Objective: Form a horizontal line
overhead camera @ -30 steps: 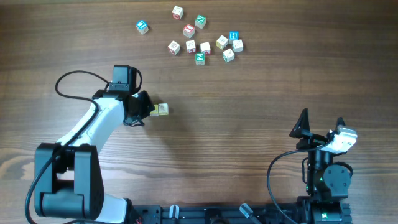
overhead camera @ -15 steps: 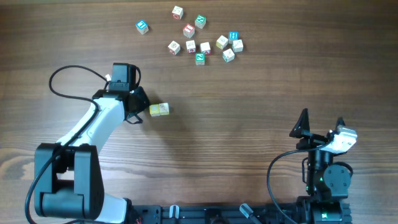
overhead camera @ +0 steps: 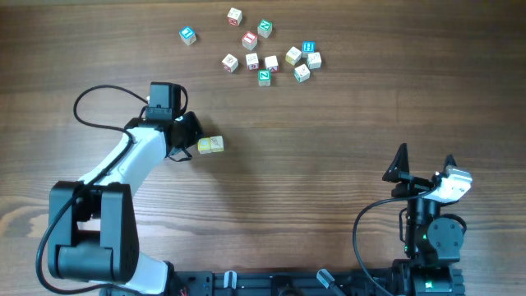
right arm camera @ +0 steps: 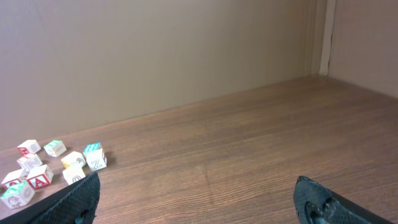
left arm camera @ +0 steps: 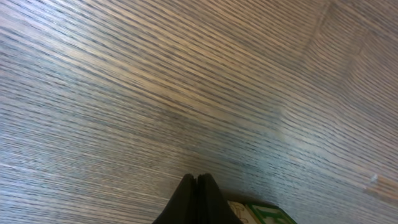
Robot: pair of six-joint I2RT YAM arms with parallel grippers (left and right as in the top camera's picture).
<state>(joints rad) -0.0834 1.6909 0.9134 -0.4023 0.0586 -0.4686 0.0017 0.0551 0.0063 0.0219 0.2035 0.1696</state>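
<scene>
Fingers (left arm camera: 185, 202) of the left gripper (left arm camera: 198, 182) are pressed together into one dark wedge at the bottom centre of the left wrist view, with nothing pinched between them. Just to their right, at the bottom edge, the corner of the yellowish letter cube (left arm camera: 260, 214) shows a green-printed face. Whether it touches the fingers cannot be told from here.

From overhead the left gripper (overhead camera: 191, 142) sits left of centre at the end of the white left arm (overhead camera: 136, 156). The yellowish letter cube (overhead camera: 210, 145) lies on the wooden table (overhead camera: 329, 123) just beside the fingertips on their right side, outside the closed pair. It lies side by side with a second cube, well apart from the cluster of letter cubes (overhead camera: 267, 51) scattered at the upper centre of the frame, so a short row of two stands. A black cable (overhead camera: 86, 111) loops to the left of the arm.

The right gripper (overhead camera: 425, 164) is at the lower right of the overhead view, far from all the cubes, its two fingers spread wide. Its own camera shows the right gripper (right arm camera: 196, 182) with one finger in each lower corner, holding nothing, and the cluster of letter cubes (right arm camera: 50, 165) at the lower left against a plain wall (right arm camera: 155, 56).
</scene>
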